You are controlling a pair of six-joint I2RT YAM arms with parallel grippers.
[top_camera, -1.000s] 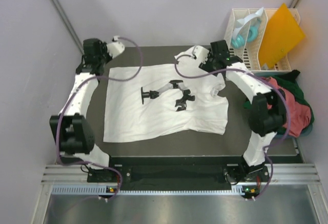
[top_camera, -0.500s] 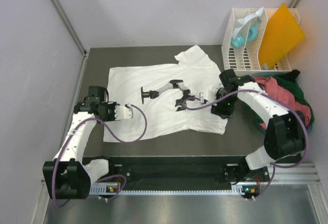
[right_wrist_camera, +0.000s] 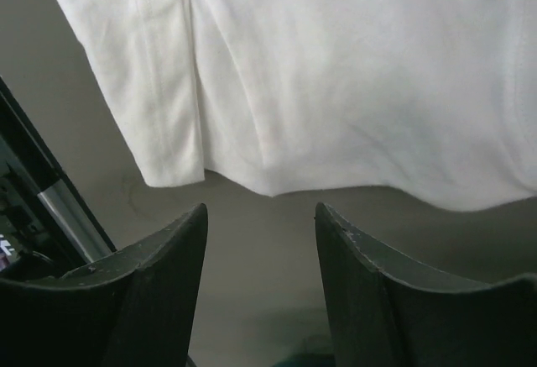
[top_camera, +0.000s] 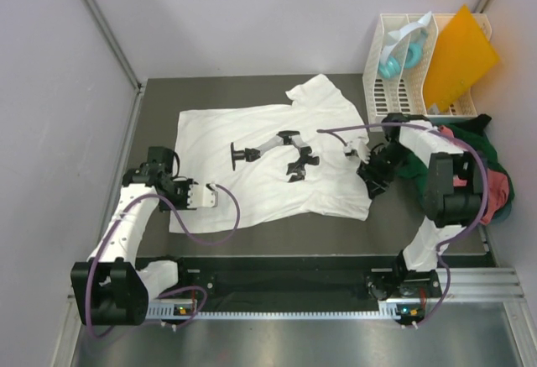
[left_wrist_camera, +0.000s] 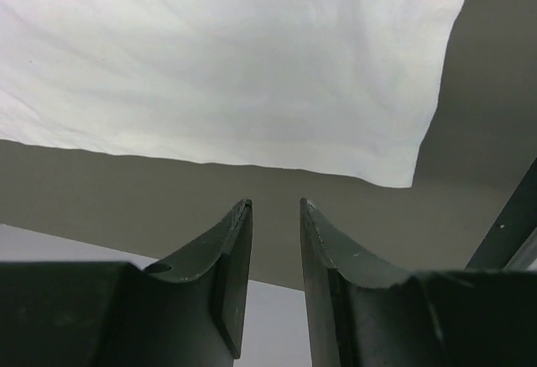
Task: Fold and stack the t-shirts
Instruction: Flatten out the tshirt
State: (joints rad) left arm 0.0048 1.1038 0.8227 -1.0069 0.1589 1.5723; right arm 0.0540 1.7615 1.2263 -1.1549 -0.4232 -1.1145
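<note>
White t-shirt point(top_camera: 252, 195) is laid flat across the middle of the table point(top_camera: 159, 115), print up. Salmon-red shirt point(top_camera: 497, 184) and dark green shirt point(top_camera: 485, 132) are heaped at the table's right edge. Left gripper point(left_wrist_camera: 275, 206) is held just off the white shirt's near-left corner, jaws narrowly parted, nothing gripped. Right gripper point(right_wrist_camera: 260, 212) is held at its right edge, jaws set wider, nothing gripped.

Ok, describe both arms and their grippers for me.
The left arm and right arm have white links joined by black joint housings. A purple cable loops loosely along each. The left gripper and right gripper each carry two dark fingers tapering to blunt tips.
</note>
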